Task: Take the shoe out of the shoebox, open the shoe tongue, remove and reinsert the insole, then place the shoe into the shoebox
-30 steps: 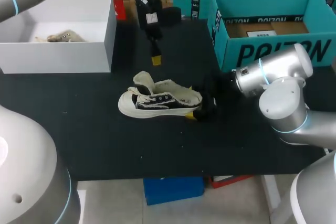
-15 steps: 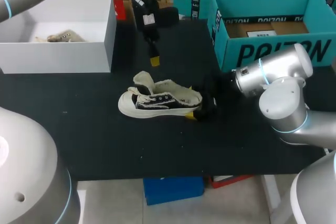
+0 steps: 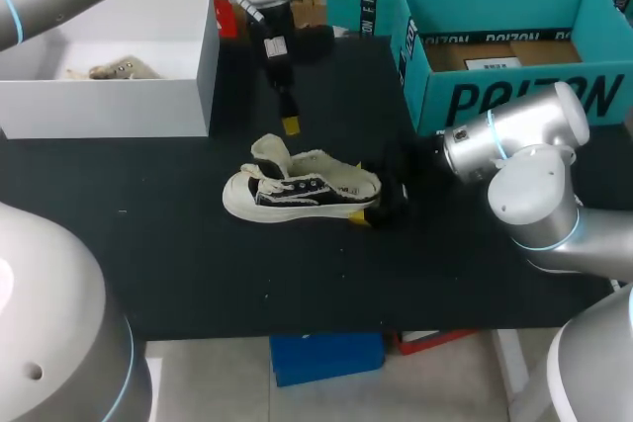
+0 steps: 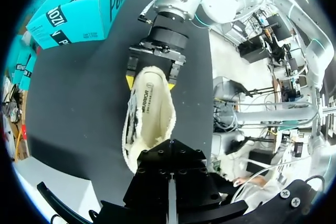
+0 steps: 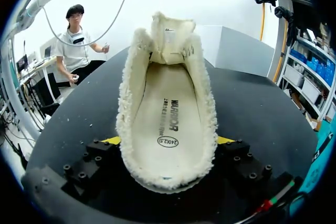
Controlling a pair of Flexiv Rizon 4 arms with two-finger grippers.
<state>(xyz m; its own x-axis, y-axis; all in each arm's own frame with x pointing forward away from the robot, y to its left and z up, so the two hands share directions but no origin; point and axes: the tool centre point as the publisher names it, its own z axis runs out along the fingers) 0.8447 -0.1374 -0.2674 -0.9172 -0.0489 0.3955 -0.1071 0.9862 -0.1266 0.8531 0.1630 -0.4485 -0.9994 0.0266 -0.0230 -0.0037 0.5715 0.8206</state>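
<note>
A black-and-white sneaker (image 3: 302,193) with a fleece lining sits mid-table, its toe pointing left. Its tongue (image 5: 168,38) stands pulled up, and the printed insole (image 5: 168,119) lies flat inside. My right gripper (image 3: 366,193) is shut on the heel, with a yellow tip on each side of it in the right wrist view (image 5: 168,141) and the left wrist view (image 4: 150,80). My left gripper (image 3: 290,126) hangs just beyond the shoe's tongue, shut and empty; its black fingers (image 4: 170,203) point down at the shoe's opening. The white shoebox (image 3: 203,56) stands at the back left.
A second, pale shoe (image 3: 109,70) lies inside the white box. A large teal box (image 3: 495,96) stands at the back right, close behind my right arm, with smaller teal boxes (image 3: 361,2) beyond it. Bare black tabletop (image 3: 247,274) lies in front of the shoe.
My left arm has shifted slightly left, and its yellow fingertip has come a little nearer to the shoe. The shoe and my right arm have not moved.
</note>
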